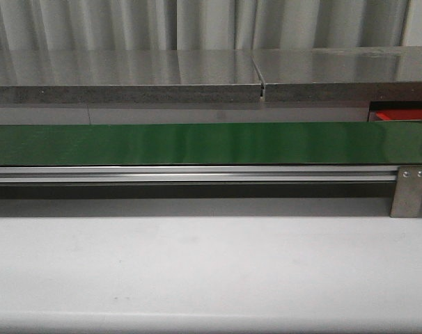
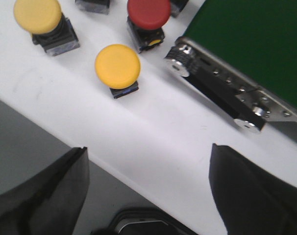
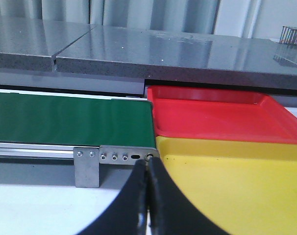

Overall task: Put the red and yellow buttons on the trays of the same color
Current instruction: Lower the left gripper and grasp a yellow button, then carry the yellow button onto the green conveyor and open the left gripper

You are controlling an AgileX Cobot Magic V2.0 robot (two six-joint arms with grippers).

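Buttons: nearest yellow button [image 2: 117, 66] sits beside conveyor [image 2: 251, 44] end, red button [image 2: 148, 12] crowding it | left gripper [image 2: 148, 188] spread, empty; right gripper [image 3: 147, 196] pinched together | your descent may knock the red neighbour.

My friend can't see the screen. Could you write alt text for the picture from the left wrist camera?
Two yellow buttons and one red button stand on a white table, next to the end of a green conveyor belt. The left gripper hangs open above the table, its two dark fingers wide apart.
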